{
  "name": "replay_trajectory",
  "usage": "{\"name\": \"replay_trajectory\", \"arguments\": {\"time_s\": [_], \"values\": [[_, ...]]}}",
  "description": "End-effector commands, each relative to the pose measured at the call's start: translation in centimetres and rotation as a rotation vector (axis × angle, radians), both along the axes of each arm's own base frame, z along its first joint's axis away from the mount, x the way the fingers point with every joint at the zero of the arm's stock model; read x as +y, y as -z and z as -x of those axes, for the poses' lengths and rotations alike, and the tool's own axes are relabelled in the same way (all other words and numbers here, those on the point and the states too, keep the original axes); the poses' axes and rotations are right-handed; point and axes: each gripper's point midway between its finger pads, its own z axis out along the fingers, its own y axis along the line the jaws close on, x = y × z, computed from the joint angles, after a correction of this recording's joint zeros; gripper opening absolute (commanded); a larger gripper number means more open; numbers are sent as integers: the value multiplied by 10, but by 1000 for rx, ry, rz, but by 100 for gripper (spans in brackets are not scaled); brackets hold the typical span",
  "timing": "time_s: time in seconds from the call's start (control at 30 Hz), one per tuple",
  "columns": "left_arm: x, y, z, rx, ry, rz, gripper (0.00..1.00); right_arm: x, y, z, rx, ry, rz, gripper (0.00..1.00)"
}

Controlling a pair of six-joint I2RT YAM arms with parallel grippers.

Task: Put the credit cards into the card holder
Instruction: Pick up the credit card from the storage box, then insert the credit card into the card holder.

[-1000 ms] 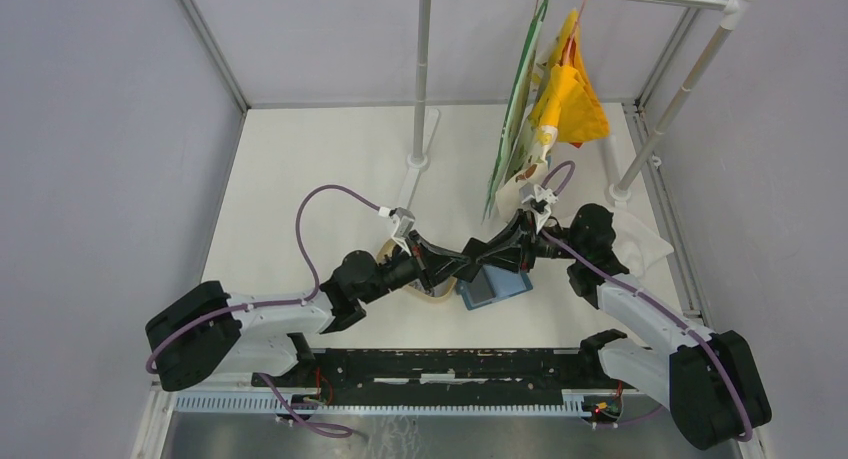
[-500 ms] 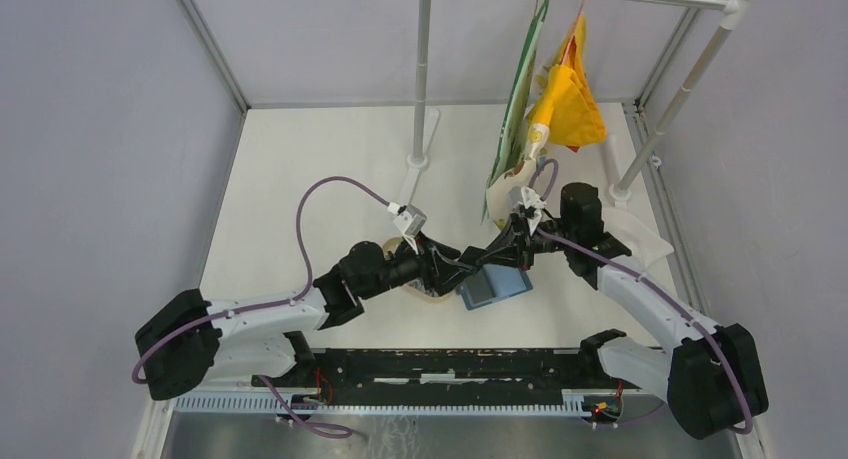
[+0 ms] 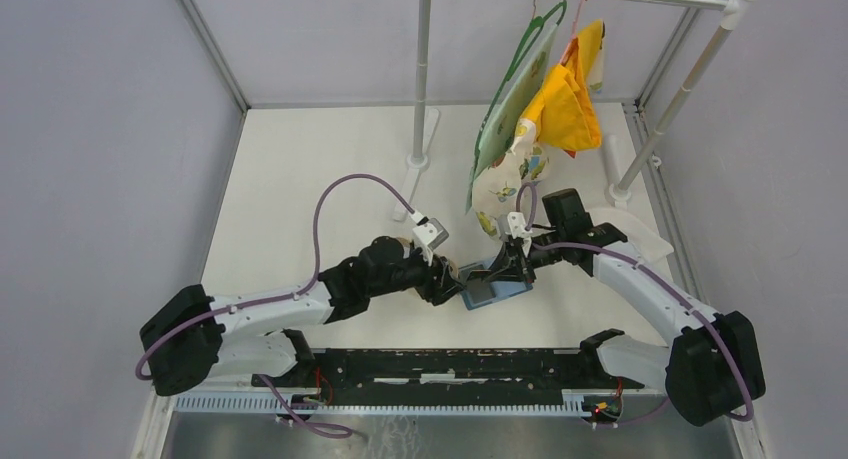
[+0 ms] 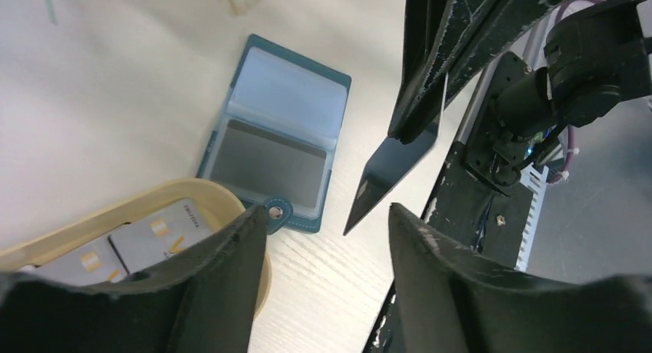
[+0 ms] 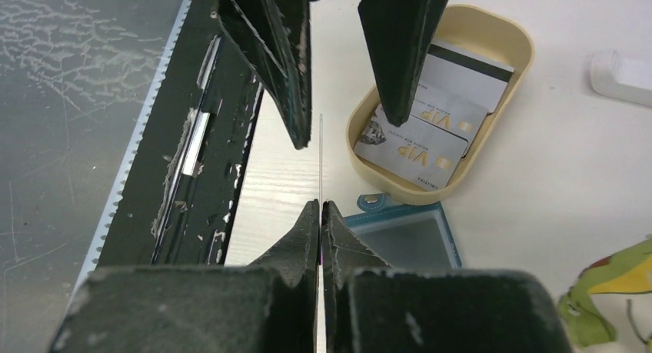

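The right gripper (image 5: 320,207) pinches a dark credit card (image 4: 400,168), edge-on to its own camera. The left gripper (image 4: 324,214) gapes wide, empty. The card holder (image 4: 277,134) lies open; at its 9 o'clock the tray (image 4: 154,195) and its cards (image 4: 146,241) are half-hidden by fingers.

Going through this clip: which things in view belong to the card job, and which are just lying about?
Job: card holder, lying open; dark card pinched in the shut right gripper; credit cards in the tan tray; open left gripper.
Lying about: hanging clothes; rail stand; white cloth on the right.
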Motion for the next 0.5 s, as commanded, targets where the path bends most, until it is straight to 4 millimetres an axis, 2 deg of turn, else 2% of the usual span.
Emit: {"name": "replay_trajectory", "arguments": {"time_s": [0.0, 0.23, 0.27, 0.3, 0.33, 0.47], "values": [[-23, -20, -2, -69, 88, 36, 61, 3, -6, -1, -56, -35, -3, 0], [-50, -14, 12, -5, 222, 70, 34, 4, -4, 0, -52, -39, 4, 0], [-51, -14, 13, 2, 232, 74, 19, 4, -3, 0, -54, -39, 5, 0], [-53, -14, 14, 8, 239, 76, 10, 4, -4, -1, -55, -38, 5, 1], [-54, -13, 14, 11, 239, 79, 3, 4, -3, -1, -55, -35, 7, 4], [-48, -18, 12, 0, 201, 116, 2, 5, -7, -4, -51, -16, 3, 30]]}}
